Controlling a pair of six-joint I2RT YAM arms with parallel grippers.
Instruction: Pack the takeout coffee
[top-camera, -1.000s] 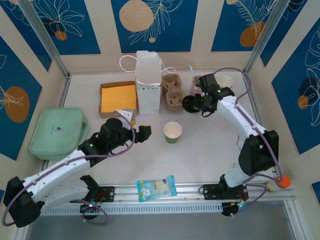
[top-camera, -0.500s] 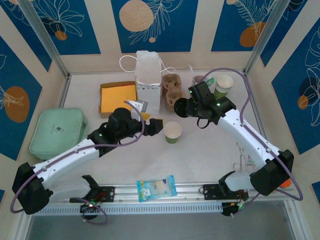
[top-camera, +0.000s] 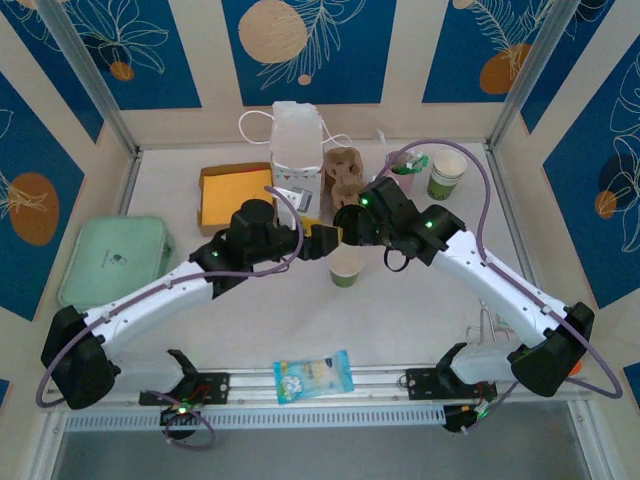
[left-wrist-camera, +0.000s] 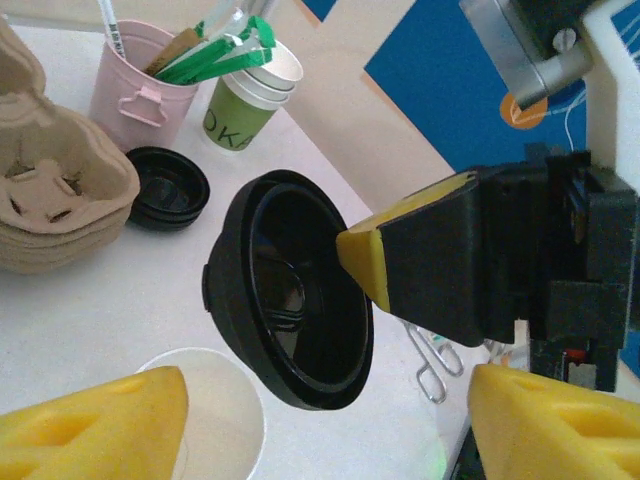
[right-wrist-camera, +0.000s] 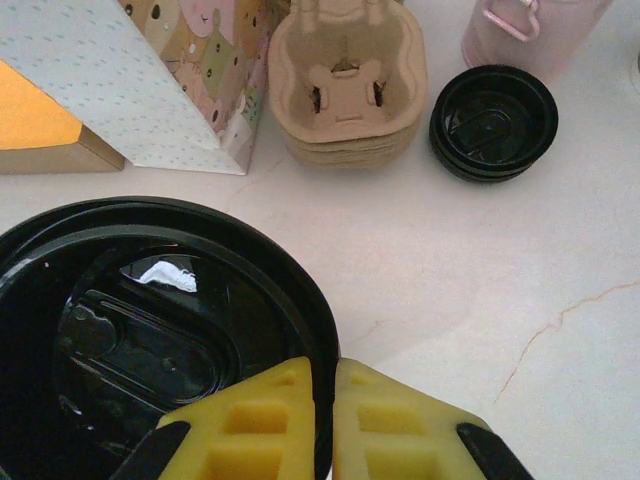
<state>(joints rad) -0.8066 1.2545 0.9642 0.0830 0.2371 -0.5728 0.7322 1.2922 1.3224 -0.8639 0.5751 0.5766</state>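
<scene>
The takeout coffee cup (top-camera: 347, 270), green-sided with a white rim, stands open-topped at mid-table. Its rim (left-wrist-camera: 225, 405) lies low between my left gripper's yellow fingers, close to the left one. My left gripper (top-camera: 322, 242) (left-wrist-camera: 330, 430) is open, just left of the cup and above it. My right gripper (top-camera: 348, 222) (right-wrist-camera: 325, 420) is shut on the rim of a round black lid (right-wrist-camera: 150, 330) (left-wrist-camera: 290, 290). It holds the lid tilted above the cup. The brown pulp carrier (top-camera: 345, 180) (right-wrist-camera: 345, 85) sits behind, beside the bag.
A white paper bag (top-camera: 297, 165) and an orange box (top-camera: 236, 195) stand at the back. A pink cup with stirrers (top-camera: 403, 178), stacked green cups (top-camera: 447, 172) and a stack of black lids (right-wrist-camera: 493, 120) are back right. A green case (top-camera: 112, 265) lies left, a snack packet (top-camera: 313, 375) in front.
Both arms have closed in over the cup. The right one carried the black lid leftward from near the pink cup. The left gripper advanced right, its jaws somewhat narrower.
</scene>
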